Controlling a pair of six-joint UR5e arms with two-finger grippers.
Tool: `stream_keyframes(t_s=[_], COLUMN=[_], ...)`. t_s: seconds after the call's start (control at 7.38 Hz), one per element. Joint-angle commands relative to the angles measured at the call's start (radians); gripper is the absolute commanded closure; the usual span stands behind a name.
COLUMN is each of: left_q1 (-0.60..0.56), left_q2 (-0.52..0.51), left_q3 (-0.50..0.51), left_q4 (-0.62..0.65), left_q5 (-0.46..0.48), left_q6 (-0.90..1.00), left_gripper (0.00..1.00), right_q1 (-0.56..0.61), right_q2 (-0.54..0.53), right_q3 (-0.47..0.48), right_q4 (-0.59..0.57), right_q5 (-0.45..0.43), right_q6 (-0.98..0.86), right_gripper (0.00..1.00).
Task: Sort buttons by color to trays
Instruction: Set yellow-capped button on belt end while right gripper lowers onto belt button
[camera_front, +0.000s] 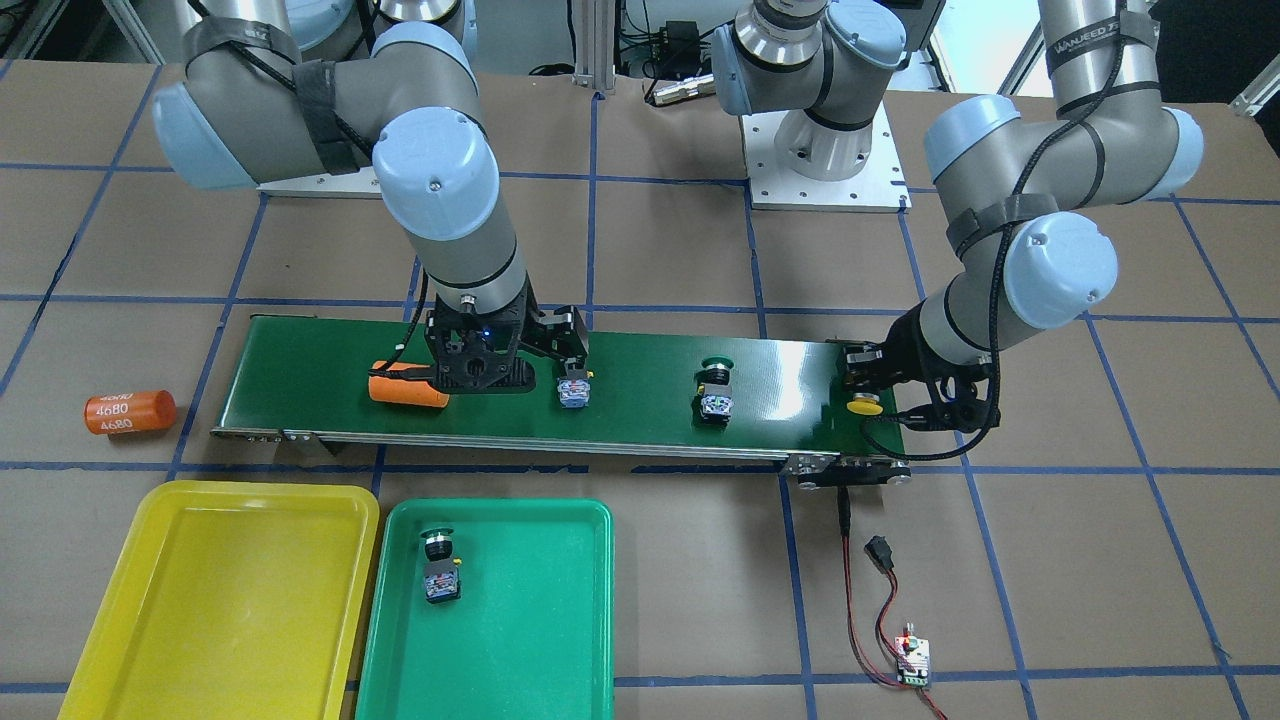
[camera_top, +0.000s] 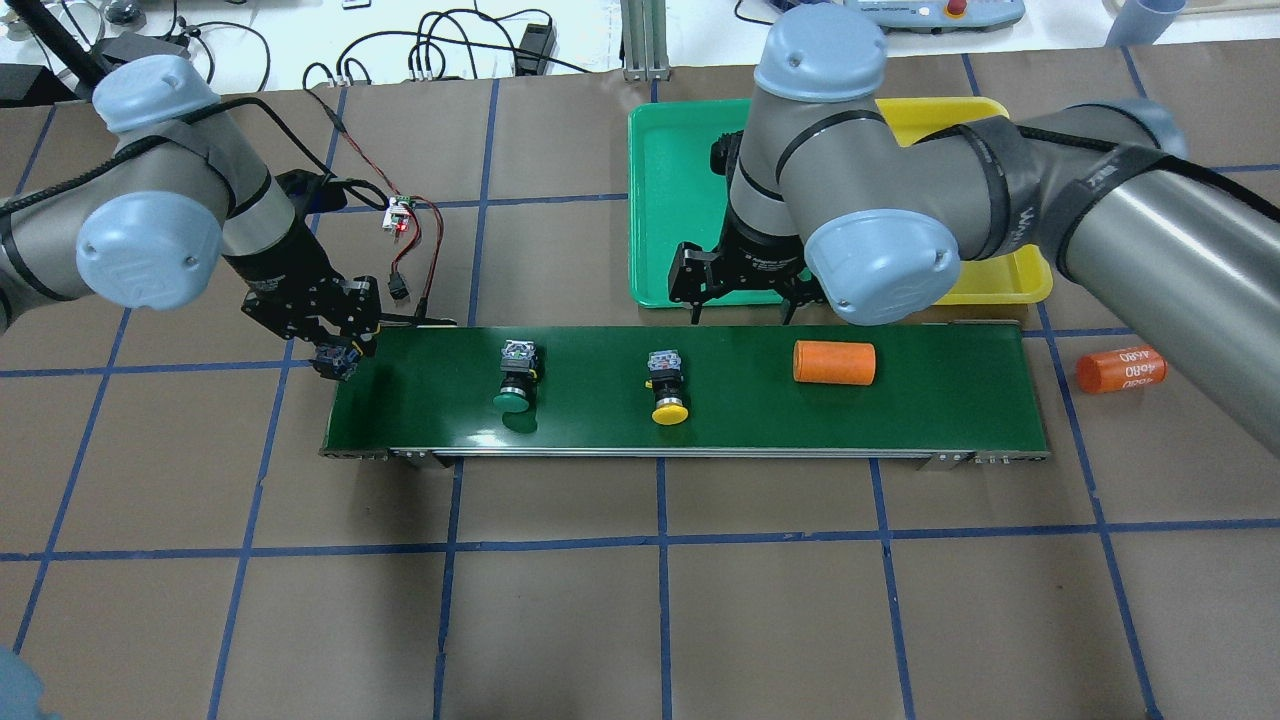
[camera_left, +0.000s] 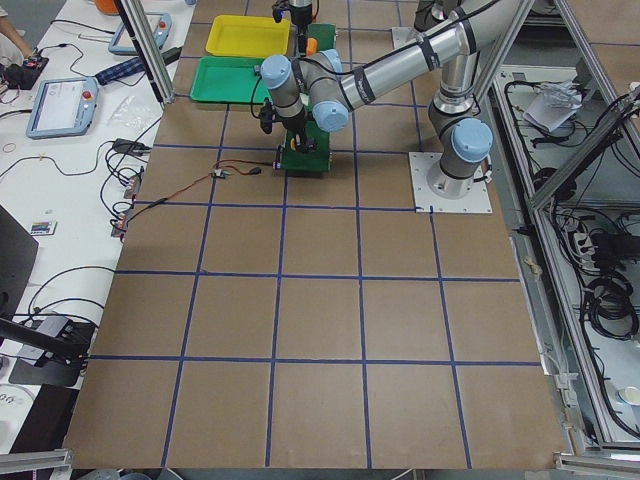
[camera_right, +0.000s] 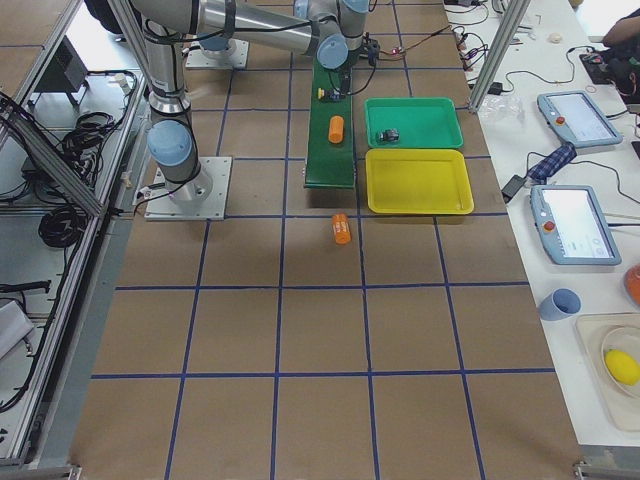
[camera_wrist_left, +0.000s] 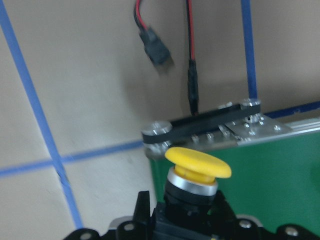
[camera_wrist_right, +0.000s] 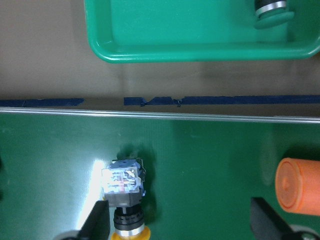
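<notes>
My left gripper (camera_front: 862, 388) is shut on a yellow button (camera_wrist_left: 197, 170) and holds it over the end of the dark-green belt (camera_top: 930, 410); it also shows in the overhead view (camera_top: 338, 358). A green button (camera_top: 515, 378) and a second yellow button (camera_top: 668, 388) lie on the belt. Another green button (camera_front: 440, 568) lies in the green tray (camera_front: 540, 640). The yellow tray (camera_front: 210, 590) stands beside it. My right gripper (camera_top: 740, 303) is open and empty over the belt's tray-side edge, between the yellow button (camera_wrist_right: 125, 197) and an orange cylinder (camera_wrist_right: 297, 192).
One orange cylinder lies on the belt. Another (camera_top: 1120, 368) lies on the table past the belt's end. Red and black wires with a small circuit board (camera_front: 912, 660) run from the belt's other end, near my left gripper.
</notes>
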Motion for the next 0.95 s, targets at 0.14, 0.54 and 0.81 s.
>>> stream_keyframes(t_s=[0.14,0.54,0.81], left_q1=[-0.022,-0.027,-0.039], left_q2=[-0.021,-0.028,-0.025], left_q3=[-0.037,-0.022,-0.028], left_q4=[0.092,0.153,0.154], left_q5=[-0.030,-0.033,-0.038], left_q6=[-0.102,-0.102,-0.114], left_gripper=[1.00,1.00,0.00], right_q1=[0.051,0.044,0.037], right_q2=[0.072,0.080,0.077], right_q3=[0.011,0.042,0.053], right_q4=[-0.037,-0.029,-0.022], right_q5=[-0.010,-0.050,-0.048], right_q6=[0.040,0.040,0.043], right_gripper=[0.00,0.33,0.87])
